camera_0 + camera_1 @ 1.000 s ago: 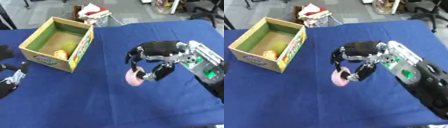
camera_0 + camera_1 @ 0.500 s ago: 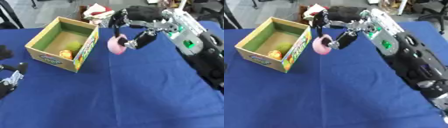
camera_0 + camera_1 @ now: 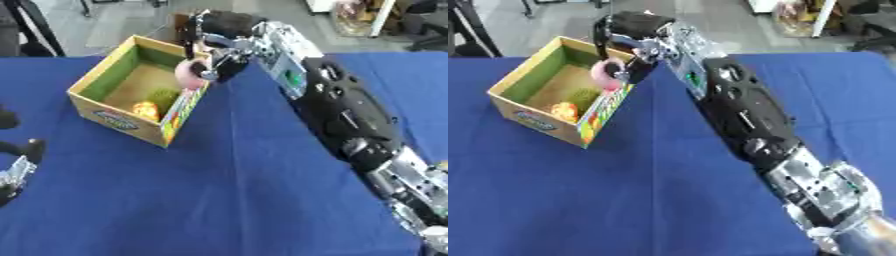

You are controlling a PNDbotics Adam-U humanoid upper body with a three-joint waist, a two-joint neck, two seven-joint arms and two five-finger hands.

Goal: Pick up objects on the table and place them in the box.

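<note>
While my right hand (image 3: pixel 214 37) hangs over the near right rim of the box (image 3: pixel 101 115), its fingers are curled round a pink round object (image 3: pixel 189 73), which sits just above that rim, at the inner side of the wall. The box is an open cardboard carton with a green inner lining, standing on the blue counter (image 3: pixel 219 190) toward its far left. Inside it lie a yellow-orange round thing (image 3: pixel 145 109) and a greenish rough-skinned thing (image 3: pixel 163 96), close together near the right wall; the rest of the box floor is bare. The pink object looks roughly round, so I cannot tell any long axis or which way it points. My right arm (image 3: pixel 745 115) stretches across the counter from the lower right up to the box. Blue cloth lies open in front of the box and to its right. My left hand (image 3: pixel 16 170) shows at the lower left edge, well apart from the box; whether its fingers are open I cannot tell.
</note>
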